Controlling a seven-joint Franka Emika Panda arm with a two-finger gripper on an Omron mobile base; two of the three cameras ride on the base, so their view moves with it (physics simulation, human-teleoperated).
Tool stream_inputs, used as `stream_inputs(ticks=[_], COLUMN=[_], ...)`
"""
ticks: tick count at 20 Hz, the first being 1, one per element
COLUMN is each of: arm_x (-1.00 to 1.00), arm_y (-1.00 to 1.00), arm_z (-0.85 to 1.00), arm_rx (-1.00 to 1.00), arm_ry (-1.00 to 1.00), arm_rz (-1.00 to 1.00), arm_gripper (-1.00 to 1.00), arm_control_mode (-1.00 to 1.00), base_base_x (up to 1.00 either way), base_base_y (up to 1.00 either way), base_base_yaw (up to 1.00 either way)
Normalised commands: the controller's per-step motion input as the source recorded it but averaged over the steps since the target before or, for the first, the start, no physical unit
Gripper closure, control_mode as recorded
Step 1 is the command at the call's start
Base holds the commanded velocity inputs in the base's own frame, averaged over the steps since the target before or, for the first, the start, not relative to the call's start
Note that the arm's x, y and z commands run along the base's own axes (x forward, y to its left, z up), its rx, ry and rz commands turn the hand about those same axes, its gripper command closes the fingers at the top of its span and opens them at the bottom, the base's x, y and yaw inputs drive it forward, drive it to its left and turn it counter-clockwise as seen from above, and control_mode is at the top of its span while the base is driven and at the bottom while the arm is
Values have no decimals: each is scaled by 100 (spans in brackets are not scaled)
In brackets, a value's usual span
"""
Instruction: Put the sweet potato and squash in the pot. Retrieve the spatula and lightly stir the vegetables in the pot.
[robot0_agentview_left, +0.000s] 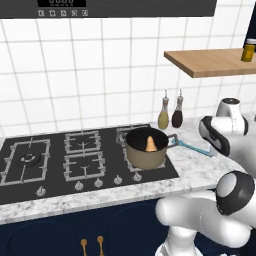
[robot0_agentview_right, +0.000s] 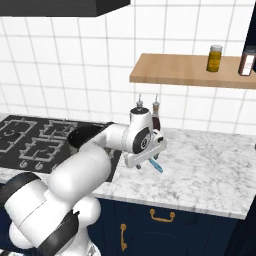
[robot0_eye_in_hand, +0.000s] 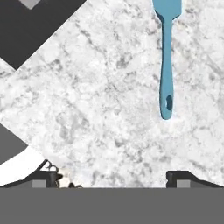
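Your hand (robot0_eye_in_hand: 113, 177) hangs over the marble counter (robot0_eye_in_hand: 100, 100) with its fingers spread wide and nothing between them. The teal spatula (robot0_eye_in_hand: 166, 57) lies flat on the counter just beyond the fingertips, off to one side, handle end nearest you. From the left base view, the spatula (robot0_agentview_left: 192, 147) sits just right of the tan pot (robot0_agentview_left: 146, 147), which stands on the cooktop's (robot0_agentview_left: 50, 160) right front burner with an orange vegetable piece (robot0_agentview_left: 150, 143) inside. Two bottles (robot0_agentview_left: 170, 114) stand behind the pot.
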Motion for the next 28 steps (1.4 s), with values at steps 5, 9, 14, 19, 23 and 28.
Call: stream_inputs(ticks=[5,9,14,19,23,28], arm_x=[67,49,28,35,24,34], arm_y=[-21,-16,-17,0,-1,-5], arm_z=[-62,-47,-39,-56,-52,-39], arm_rx=[3,8,8,0,0,0], arm_ry=[9,7,0,0,0,0], arm_rz=[5,1,0,1,0,0], arm_gripper=[-100,-100,-100,-100,-100,-100], arm_control_mode=[-100,-100,-100,-100,-100,-100], base_base_x=[0,0,0,0,0,0], base_base_y=[0,0,0,0,0,0], base_base_yaw=[0,0,0,0,0,0])
